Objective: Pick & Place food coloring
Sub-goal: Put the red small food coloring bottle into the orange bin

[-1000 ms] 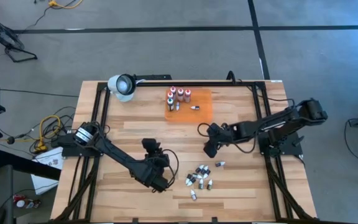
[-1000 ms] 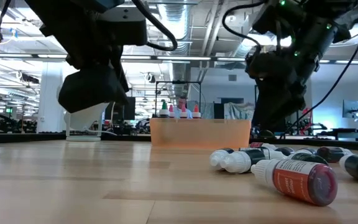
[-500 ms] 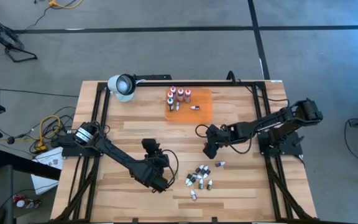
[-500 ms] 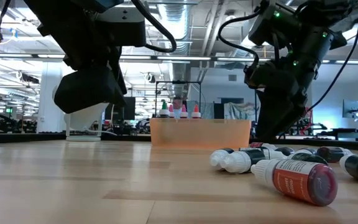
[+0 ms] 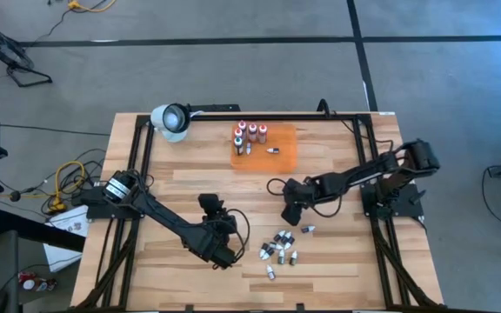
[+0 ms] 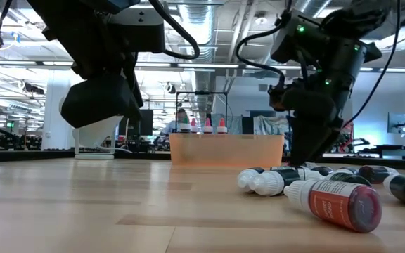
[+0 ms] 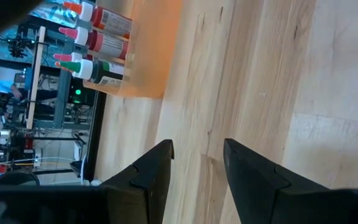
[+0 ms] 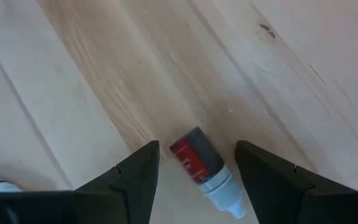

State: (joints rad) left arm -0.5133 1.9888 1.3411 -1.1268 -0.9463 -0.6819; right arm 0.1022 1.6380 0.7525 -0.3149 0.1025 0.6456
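Several small food coloring bottles (image 5: 277, 247) lie on their sides in a loose pile on the wooden table, right of centre near the front. Several more stand upright (image 5: 247, 134) in the orange tray (image 5: 277, 149) at the far side. My right gripper (image 5: 290, 214) hangs open just beyond the pile, pointing steeply down. One lying red bottle (image 8: 196, 157) with a white cap (image 8: 226, 194) shows between its fingers, untouched. My left gripper (image 7: 197, 149) hovers open and empty above the table, left of the pile (image 5: 224, 255).
A white round object (image 5: 170, 120) sits at the far left corner beside a black rail (image 5: 303, 116) along the far edge. Bare wood lies between the tray and the pile. A red bottle (image 6: 339, 204) lies closest to the low camera.
My right gripper has sunk toward the table above the loose bottles and shifted slightly toward the table's left, tipping more steeply down. Its fingers stay as wide apart as before. My left arm has kept still.
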